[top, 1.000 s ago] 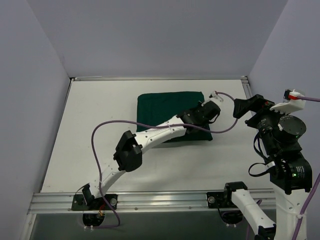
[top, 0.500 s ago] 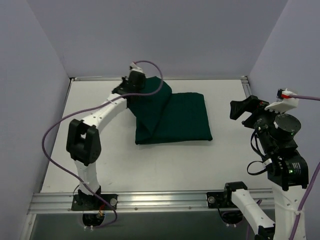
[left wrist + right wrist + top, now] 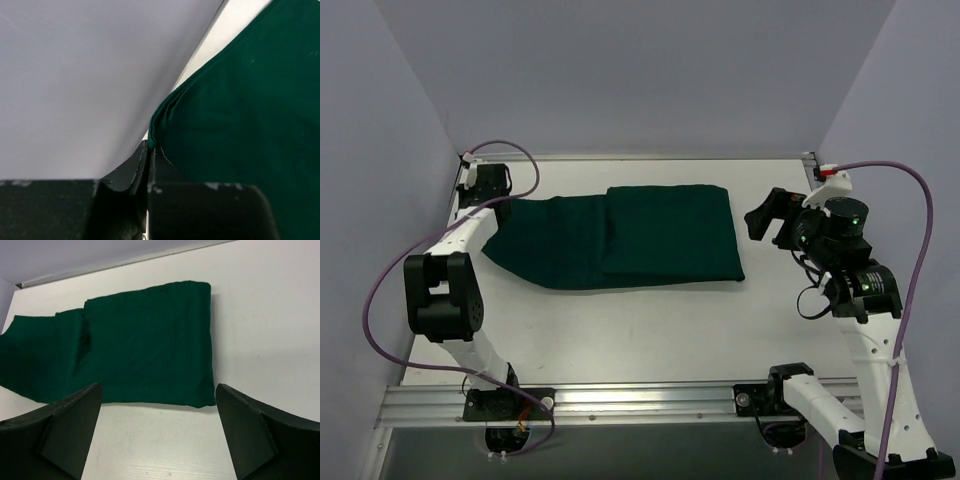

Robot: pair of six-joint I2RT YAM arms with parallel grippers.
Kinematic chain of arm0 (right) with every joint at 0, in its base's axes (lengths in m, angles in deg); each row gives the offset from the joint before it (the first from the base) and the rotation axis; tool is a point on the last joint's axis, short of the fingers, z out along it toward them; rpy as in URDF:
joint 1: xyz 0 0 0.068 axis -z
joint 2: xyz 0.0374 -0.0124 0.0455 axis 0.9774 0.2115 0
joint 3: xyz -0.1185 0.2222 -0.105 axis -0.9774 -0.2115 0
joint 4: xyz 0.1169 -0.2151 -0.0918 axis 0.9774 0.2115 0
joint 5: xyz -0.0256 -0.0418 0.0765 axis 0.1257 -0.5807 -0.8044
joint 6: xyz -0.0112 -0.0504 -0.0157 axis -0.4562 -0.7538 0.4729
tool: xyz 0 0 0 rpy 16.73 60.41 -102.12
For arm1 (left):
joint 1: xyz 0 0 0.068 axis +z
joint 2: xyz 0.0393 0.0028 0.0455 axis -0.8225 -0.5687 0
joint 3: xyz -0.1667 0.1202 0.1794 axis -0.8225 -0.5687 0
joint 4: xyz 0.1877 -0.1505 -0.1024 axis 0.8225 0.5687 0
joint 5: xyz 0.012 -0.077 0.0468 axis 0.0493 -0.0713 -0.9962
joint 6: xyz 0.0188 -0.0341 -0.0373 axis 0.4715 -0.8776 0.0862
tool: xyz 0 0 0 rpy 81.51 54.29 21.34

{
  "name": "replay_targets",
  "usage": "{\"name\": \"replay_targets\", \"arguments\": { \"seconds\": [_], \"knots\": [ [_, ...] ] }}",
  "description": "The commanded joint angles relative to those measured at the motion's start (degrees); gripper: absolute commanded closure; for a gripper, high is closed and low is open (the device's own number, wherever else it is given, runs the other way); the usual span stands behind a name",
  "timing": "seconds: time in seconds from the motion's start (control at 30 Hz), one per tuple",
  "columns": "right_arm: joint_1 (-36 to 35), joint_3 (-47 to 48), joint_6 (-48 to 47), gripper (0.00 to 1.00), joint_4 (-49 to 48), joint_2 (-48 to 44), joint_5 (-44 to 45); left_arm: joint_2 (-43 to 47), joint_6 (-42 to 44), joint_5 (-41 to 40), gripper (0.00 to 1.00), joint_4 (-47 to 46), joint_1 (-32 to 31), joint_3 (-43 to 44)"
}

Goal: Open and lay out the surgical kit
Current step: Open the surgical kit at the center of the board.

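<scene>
The dark green cloth wrap [image 3: 665, 235] lies on the table's far middle, one flap [image 3: 545, 240] spread flat to the left. My left gripper [image 3: 488, 195] is at the far left corner, shut on that flap's corner; in the left wrist view the cloth edge [image 3: 157, 125] is pinched between the closed fingers [image 3: 135, 167]. My right gripper [image 3: 765, 218] hovers open and empty just right of the wrap, which also shows in the right wrist view [image 3: 145, 350]. The mesh tray, clamps and pouches are hidden under the cloth.
The left wall [image 3: 380, 200] stands right beside the left gripper. A metal rail [image 3: 620, 400] runs along the near table edge. Purple cables [image 3: 900, 220] loop off both arms.
My left gripper carried the cloth flap from over the wrap out to the far left corner, unfolding it flat. My right arm swung left and lowered toward the wrap.
</scene>
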Motion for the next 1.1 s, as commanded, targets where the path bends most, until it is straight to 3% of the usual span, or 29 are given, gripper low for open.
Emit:
{"name": "replay_targets", "arguments": {
  "seconds": [0.0, 0.27, 0.4, 0.53, 0.57, 0.63, 0.7, 0.77, 0.9, 1.07],
  "knots": [
    [-0.6, -0.8, -2.1, 0.08, -0.9, 1.4, -4.2, -1.6, -3.2, -2.4, 0.98, -3.1, 1.8, -2.7],
    [-1.2, -3.5, -2.7, 0.09, -0.2, 3.1, -7.7, -2.6, -11.8, 0.3, 0.98, 2.0, 5.9, -6.3],
    [-2.2, -4.2, -2.6, 0.09, -0.2, 3.9, -7.8, -2.8, -14.5, 0.6, 0.92, 4.3, 6.2, -5.7],
    [-4.5, -4.9, -1.8, 0.09, -1.4, 4.9, -6.4, -1.8, -19.5, 2.2, 0.69, 10.3, 7.7, -1.6],
    [-6.2, -4.9, -1.2, 0.09, -1.6, 5.4, -5.8, -0.8, -20.4, 3.7, 0.48, 12.9, 8.0, -0.7],
    [-8.6, -4.7, -0.5, 0.09, -2.9, 7.0, -3.5, 0.7, -21.3, 6.7, 0.26, 14.7, 8.3, 0.8],
    [-13.5, -4.6, 0.5, 0.10, -3.9, 8.4, -1.1, 3.3, -22.6, 12.2, 0.07, 18.6, 8.3, 3.4],
    [-17.4, -4.0, 0.8, 0.10, -5.2, 11.1, 3.4, 6.0, -23.5, 16.1, 0.00, 22.9, 8.6, 6.2],
    [-29.2, -1.1, 0.5, 0.12, -7.4, 19.3, 11.2, 11.6, -25.5, 29.8, 0.05, 28.1, 8.9, 8.0],
    [-38.9, 4.9, -1.6, 0.20, -9.0, 30.1, 18.6, 19.5, -27.9, 39.6, 0.05, 31.7, 8.9, 5.2]
  ]
}}
